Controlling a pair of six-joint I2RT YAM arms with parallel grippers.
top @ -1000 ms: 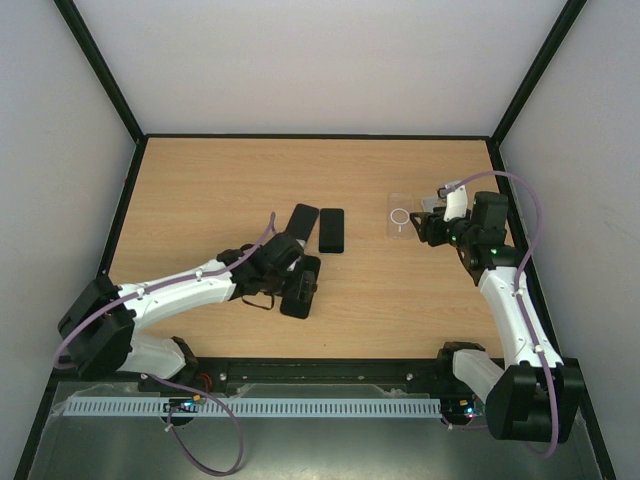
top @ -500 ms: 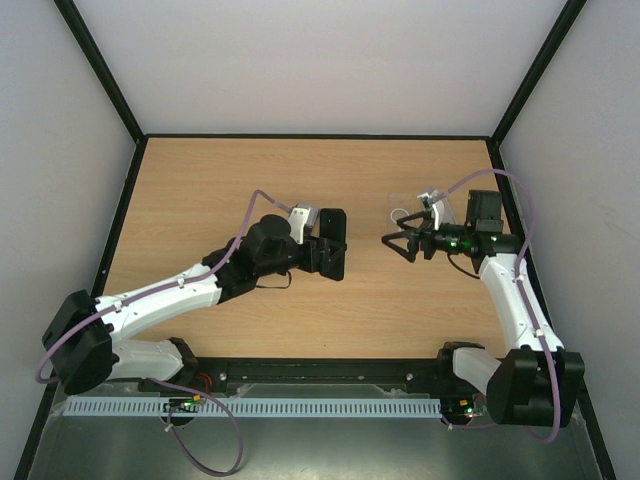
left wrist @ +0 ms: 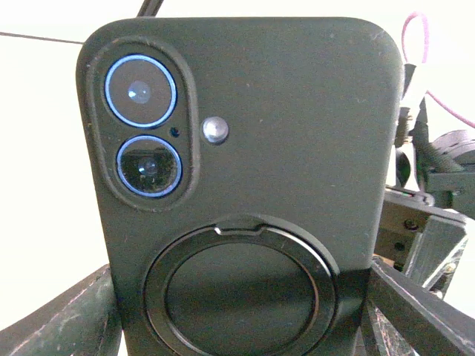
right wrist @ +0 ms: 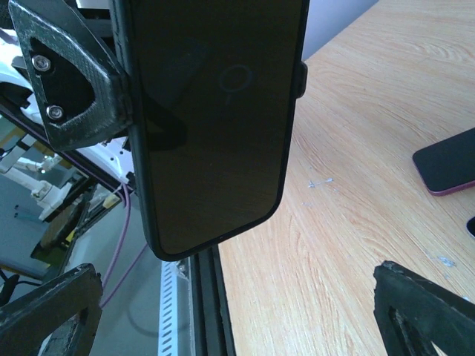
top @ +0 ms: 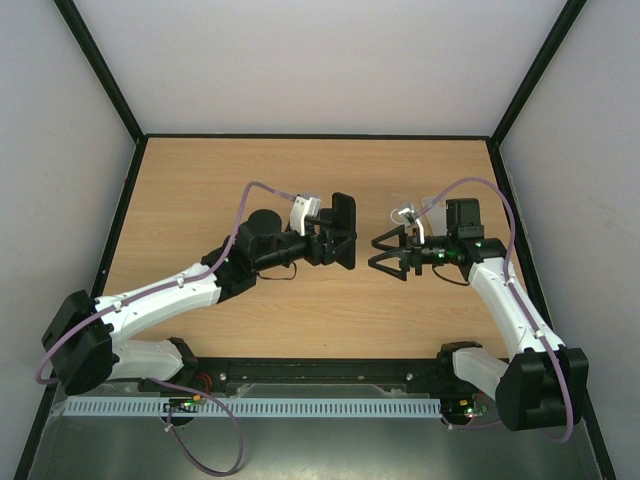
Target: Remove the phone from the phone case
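My left claw (top: 328, 243) is clamped on the long edges of the dark matte phone case (left wrist: 245, 148) and holds it on end, up off the light wooden table (top: 200, 190). The glossy black phone (right wrist: 215, 111) sits inside it. From my left wrist I see two lenses filling the case's camera cut-out and a round ring on its back. The bottom of the case is cut off by the frame, and my fingers (left wrist: 59, 319) show only as scuffed corners.

My right claw (top: 380, 252) is spread wide and empty. It faces the dark screen from just beside it, not touching. In that wrist view only its two tips show, at the lower corners. Whether the case has begun to peel off any edge I cannot tell.

A dark flat slab with a reddish rim (right wrist: 445, 163) lies on the wood, cut off at the frame edge.
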